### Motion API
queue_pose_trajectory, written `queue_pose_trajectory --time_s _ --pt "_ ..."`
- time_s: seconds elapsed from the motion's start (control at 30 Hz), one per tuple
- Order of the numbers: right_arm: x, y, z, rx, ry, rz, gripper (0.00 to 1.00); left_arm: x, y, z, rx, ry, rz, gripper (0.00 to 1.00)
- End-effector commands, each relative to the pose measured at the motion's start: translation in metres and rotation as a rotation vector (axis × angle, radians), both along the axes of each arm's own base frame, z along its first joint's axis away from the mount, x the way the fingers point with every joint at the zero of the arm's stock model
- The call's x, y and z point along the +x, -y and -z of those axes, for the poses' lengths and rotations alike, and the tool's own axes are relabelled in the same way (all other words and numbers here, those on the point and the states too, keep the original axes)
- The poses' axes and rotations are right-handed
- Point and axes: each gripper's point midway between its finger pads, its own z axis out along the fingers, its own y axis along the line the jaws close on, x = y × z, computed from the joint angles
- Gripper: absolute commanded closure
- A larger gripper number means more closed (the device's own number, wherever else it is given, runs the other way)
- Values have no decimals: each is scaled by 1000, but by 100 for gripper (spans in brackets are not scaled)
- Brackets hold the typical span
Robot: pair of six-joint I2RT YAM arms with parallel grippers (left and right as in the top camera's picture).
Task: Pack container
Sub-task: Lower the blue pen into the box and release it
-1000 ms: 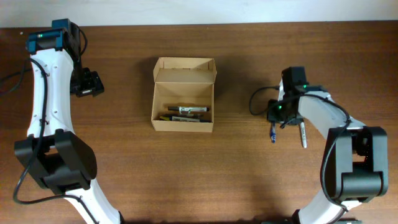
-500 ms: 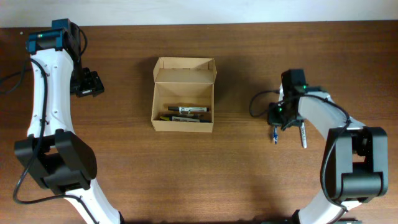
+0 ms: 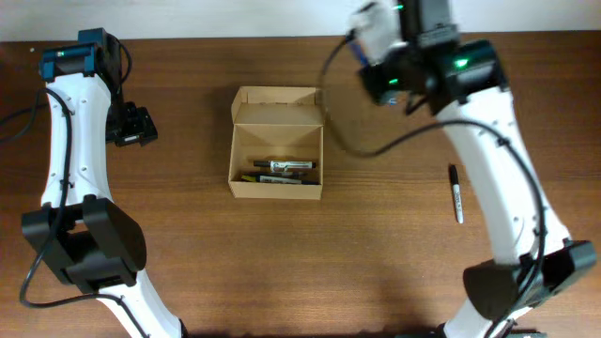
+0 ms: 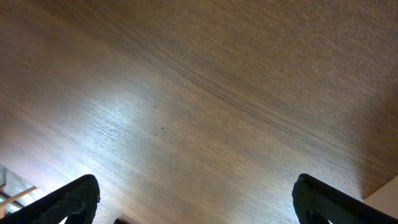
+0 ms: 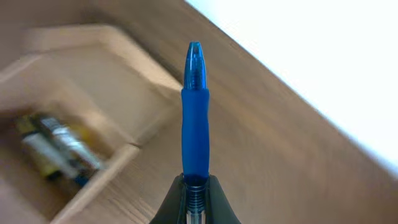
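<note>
The container (image 3: 276, 184) is a small tan cardboard box, open, with its flap lid standing at the far side. Several pens and markers (image 3: 282, 169) lie in it. My right gripper (image 5: 194, 183) is shut on a blue pen (image 5: 194, 106) that points forward. The right arm (image 3: 413, 56) is raised high, right of the box and toward the far edge. In the right wrist view the container (image 5: 118, 158) sits below and to the left. My left gripper (image 4: 202, 205) is open and empty over bare wood, left of the box (image 3: 131, 125).
A black marker (image 3: 456, 192) lies loose on the wooden table (image 3: 282, 263) at the right. The table's far edge meets a white wall (image 5: 323, 56) just behind the box.
My right arm has lifted off the table with the blue pen and swung up and left toward the box. The black marker stayed where it lay. The left arm has not moved.
</note>
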Motion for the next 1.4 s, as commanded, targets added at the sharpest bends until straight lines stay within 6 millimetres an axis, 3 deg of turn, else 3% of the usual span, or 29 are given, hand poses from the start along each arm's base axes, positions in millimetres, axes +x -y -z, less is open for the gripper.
queue_pose_trajectory --time_s 0.0,0.13,0.23,0.4,0.67,0.83,0.93,0.97,1.03,1.07,1.23,1.27,1.37 --pt "-29 -62 13 -118 47 -362 97 -1 -3 4 1 -14 1 0" --pt "-46 -109 50 -182 9 -530 96 -1 -3 4 1 -14 1 0" --pt "-51 -128 80 -203 -50 -573 96 -1 -3 4 1 -14 1 0" --pt "-66 -154 156 -265 -208 -643 96 -1 -3 4 1 -14 1 0" --pt "-68 -151 229 -317 -362 -639 96 -1 -3 4 1 -14 1 0" --pt "-76 -147 260 -332 -448 -639 96 -1 -3 4 1 -14 1 0" --pt "-77 -149 260 -315 -460 -620 96 -1 -3 4 1 -14 1 0" --pt "-75 -149 258 -314 -455 -604 90 -1 -3 4 1 -14 1 0" --pt "-69 -148 251 -313 -443 -545 47 -1 -3 4 1 -14 1 0" --pt "-63 -147 244 -313 -427 -499 38 -1 -3 4 1 -14 1 0" --pt "-46 -153 183 -247 -339 -385 40 -1 -3 4 1 -14 1 0" --pt "-43 -156 150 -206 -296 -357 40 -1 -3 4 1 -14 1 0" --pt "-39 -157 100 -138 -226 -315 38 -1 -3 4 1 -14 1 0"
